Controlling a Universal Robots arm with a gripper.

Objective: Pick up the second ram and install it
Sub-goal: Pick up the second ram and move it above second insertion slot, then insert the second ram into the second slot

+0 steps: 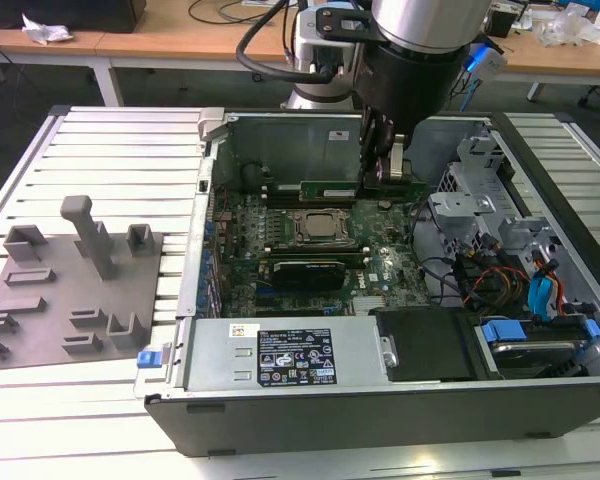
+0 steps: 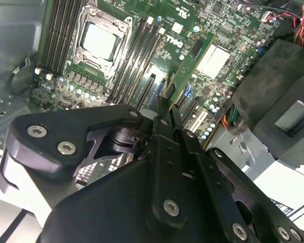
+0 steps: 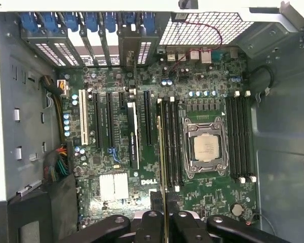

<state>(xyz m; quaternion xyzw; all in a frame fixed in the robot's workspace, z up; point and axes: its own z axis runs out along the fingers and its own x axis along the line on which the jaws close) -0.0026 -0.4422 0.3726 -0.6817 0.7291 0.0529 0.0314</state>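
Open computer case (image 1: 280, 372) lies on its side on a slatted metal table (image 1: 110, 150), motherboard (image 1: 380, 262) facing up, processor socket (image 1: 318, 227) near the board's middle. Grey plastic tray (image 1: 70, 290) with upright blocks rests on the table beside the case, on the exterior view's left, well apart from the arm. Robot arm (image 1: 410, 50) reaches down into the case from its far side, above the board. Gripper (image 1: 383, 160) hangs over the far part of the board, beyond the socket; fingers (image 2: 164, 114) clenched on the second ram (image 1: 345, 187), which is held on edge, raised above the board. In the second wrist view the ram (image 2: 195, 55) runs out from the fingertips as a green strip with a dark chip, over the board past the black memory slots (image 2: 142, 55), beside the white heatsink. In the first wrist view its thin edge (image 3: 162, 167) lies alongside the slots (image 3: 172, 142) next to the socket (image 3: 207, 147). Whether it touches a slot cannot be told.
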